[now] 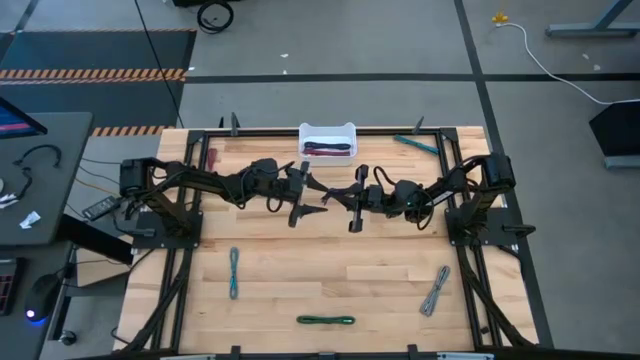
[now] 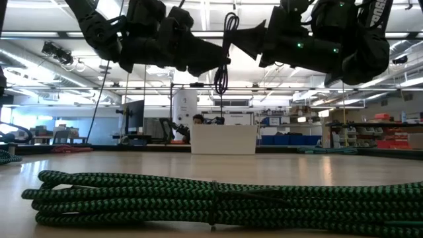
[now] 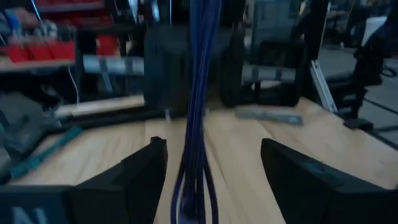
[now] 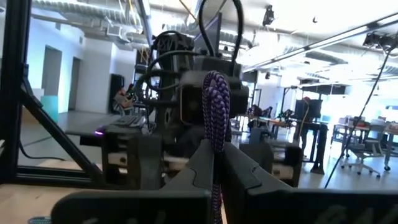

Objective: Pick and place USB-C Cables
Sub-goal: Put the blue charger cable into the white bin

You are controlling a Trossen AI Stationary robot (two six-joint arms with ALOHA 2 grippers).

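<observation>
the two arms meet above the middle of the desk, and the step in hand looks like a hand-over of one purple cable from the right gripper to the left gripper. the right gripper's jaws are clenched on the cable just under its top loop, which the right wrist view shows standing up between them, and the low view shows the rest of the bundle hanging straight down, well clear of the desk. the left gripper's jaws are released and spread wide, with the hanging strands running between its fingers but touching neither, as far as the left wrist view shows. to do this well, i would close the left jaws squarely on the whole bundle, not on a stray strand, and only let the right jaws go once the grip looks firm; a thin folded cable will likely slip or fan out if pinched near its free end. the likely goal is the white bin at the far edge, which already holds a dark red cable, so the carry is short. still on the desk are a teal cable and a green cable near the front, a grey cable at front right, another teal cable near the far right corner, and a red cable at far left, so much of the task remains.
</observation>
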